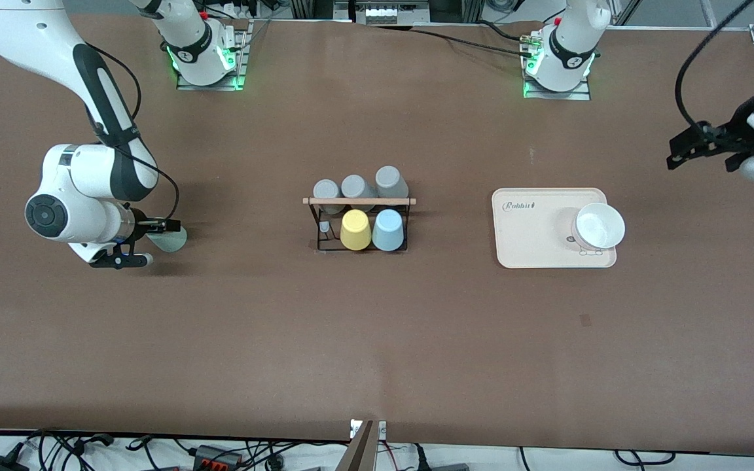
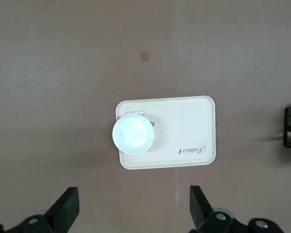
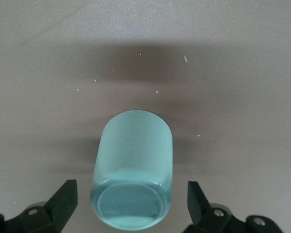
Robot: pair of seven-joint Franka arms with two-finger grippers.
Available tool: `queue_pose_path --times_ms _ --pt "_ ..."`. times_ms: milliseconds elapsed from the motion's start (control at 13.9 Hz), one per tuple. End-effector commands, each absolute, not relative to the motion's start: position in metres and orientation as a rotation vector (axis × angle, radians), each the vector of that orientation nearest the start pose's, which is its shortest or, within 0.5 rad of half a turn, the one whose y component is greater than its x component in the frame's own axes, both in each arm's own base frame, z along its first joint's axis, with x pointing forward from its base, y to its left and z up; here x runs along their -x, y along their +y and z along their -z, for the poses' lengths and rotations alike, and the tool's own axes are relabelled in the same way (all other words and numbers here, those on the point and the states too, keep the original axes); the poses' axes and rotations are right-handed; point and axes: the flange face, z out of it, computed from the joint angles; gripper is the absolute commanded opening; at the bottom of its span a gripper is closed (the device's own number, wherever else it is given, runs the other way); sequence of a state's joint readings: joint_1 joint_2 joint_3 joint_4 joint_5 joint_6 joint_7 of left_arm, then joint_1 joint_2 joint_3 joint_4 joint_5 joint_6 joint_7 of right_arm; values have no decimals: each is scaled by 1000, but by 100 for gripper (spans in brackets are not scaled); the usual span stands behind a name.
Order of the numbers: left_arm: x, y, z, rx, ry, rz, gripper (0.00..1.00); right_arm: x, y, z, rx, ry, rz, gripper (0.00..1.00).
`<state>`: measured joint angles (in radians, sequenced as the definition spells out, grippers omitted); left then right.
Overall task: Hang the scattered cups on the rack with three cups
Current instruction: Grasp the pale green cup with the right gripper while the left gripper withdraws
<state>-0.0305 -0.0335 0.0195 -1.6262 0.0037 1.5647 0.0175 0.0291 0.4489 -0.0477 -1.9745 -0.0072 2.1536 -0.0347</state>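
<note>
Nearest the front camera among the table's things is the small black wire rack (image 1: 359, 226) with its light wooden rod (image 1: 359, 201) across the top. On its nearer row a yellow cup (image 1: 355, 230) and a light blue cup (image 1: 388, 230) sit mouth-down, with one bare peg (image 1: 324, 227) beside the yellow one toward the right arm's end. Three grey cups (image 1: 358, 187) fill the row nearer the robots' bases.

Toward the right arm's end of the table the mint-green cup (image 3: 132, 176) stands mouth-down on the bare table (image 1: 377, 340), well apart from the rack. The right gripper (image 3: 128, 201) is low around it, fingers (image 3: 63, 199) spread wide on either flank and not touching. In the right wrist view the closed base faces the camera and the long axis runs away from it, down to the table.

So I'd say the step in hand is the pick of this last loose cup. The next move calls for closing on its walls, lifting and lowering it on that empty peg.

The left gripper (image 2: 133, 206) waits high, over the table beside the cream tray (image 1: 527, 252) carrying a white bowl (image 1: 599, 226), its fingers apart and empty.
</note>
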Motion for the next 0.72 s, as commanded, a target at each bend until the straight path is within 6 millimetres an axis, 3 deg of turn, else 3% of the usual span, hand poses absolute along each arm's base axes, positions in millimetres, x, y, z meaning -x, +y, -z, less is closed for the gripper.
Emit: queue_pose_path --times_ms 0,144,216,288,505,649 --pt "-540 -14 -615 3117 67 -86 100 -582 -11 -220 3133 -23 -409 97" --pt "-536 -43 -619 3109 101 -96 100 -581 -12 -219 3132 -20 -418 71" --pt "-533 -47 -620 3106 73 -106 100 -581 -11 -220 3130 -23 -428 51" --pt "-532 -47 -618 3104 67 -130 100 -580 -11 -219 3130 -23 -430 42" --pt "-533 -36 -615 3105 20 -152 100 -584 -11 -230 3132 -41 -411 27" --pt "-532 -27 -614 3104 15 -174 100 -596 -8 -257 3135 -41 -377 27"
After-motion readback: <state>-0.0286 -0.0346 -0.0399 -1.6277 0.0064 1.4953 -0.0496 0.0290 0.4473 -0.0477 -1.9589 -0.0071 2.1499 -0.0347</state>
